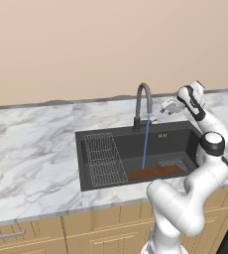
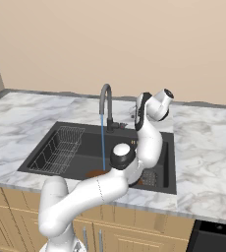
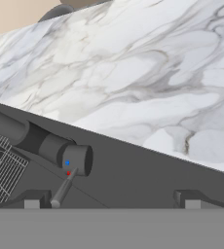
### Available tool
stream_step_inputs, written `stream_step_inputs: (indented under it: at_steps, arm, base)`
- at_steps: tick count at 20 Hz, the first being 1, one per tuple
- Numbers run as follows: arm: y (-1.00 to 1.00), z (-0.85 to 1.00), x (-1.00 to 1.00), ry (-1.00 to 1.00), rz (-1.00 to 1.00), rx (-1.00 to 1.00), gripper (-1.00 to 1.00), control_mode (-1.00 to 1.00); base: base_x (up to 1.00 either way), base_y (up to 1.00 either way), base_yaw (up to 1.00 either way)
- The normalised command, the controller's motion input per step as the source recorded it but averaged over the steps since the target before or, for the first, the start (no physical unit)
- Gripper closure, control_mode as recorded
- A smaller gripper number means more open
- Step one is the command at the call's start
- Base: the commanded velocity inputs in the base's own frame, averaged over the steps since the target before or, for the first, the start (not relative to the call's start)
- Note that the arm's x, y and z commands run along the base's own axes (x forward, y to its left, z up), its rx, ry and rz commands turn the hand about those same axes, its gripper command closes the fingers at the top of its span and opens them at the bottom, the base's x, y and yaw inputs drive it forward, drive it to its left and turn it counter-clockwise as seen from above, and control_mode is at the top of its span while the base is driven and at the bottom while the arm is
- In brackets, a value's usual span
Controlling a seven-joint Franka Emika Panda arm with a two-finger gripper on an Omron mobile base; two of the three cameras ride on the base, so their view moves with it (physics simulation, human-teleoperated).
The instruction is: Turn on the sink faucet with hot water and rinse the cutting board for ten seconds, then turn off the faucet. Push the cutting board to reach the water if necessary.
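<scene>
Currently the sink faucet [image 1: 142,104] is on: the water [image 1: 145,144] falls onto the cutting board [image 1: 156,172], lying at 5 o'clock in the sink [image 1: 136,140]. The gripper [image 1: 167,105], fingers spread wide and empty, hovers near the lever [image 3: 64,186]. Rinsing is judged underway; shut-off remains.

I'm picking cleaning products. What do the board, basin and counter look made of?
The cutting board looks like reddish-brown wood. The sink is matte black with no shine, perhaps composite or coated metal. The counter looks like polished marble, white with grey veins.
</scene>
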Motion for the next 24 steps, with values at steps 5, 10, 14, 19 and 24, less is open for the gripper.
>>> stream_step_inputs:
  at_steps: [5, 10, 14, 19, 24]
  arm:
    - [0.0, 0.0, 0.0, 0.0, 0.0, 0.0, -1.0, -1.0]
    - [0.0, 0.0, 0.0, 0.0, 0.0, 0.0, -1.0, -1.0]
    - [0.0, 0.0, 0.0, 0.0, 0.0, 0.0, -1.0, -1.0]
    - [0.0, 0.0, 0.0, 0.0, 0.0, 0.0, -1.0, -1.0]
    - [0.0, 0.0, 0.0, 0.0, 0.0, 0.0, -1.0, -1.0]
  base:
    - [0.0, 0.0, 0.0]
    - [0.0, 0.0, 0.0]
    - [0.0, 0.0, 0.0]
    - [0.0, 0.0, 0.0]
    - [0.0, 0.0, 0.0]
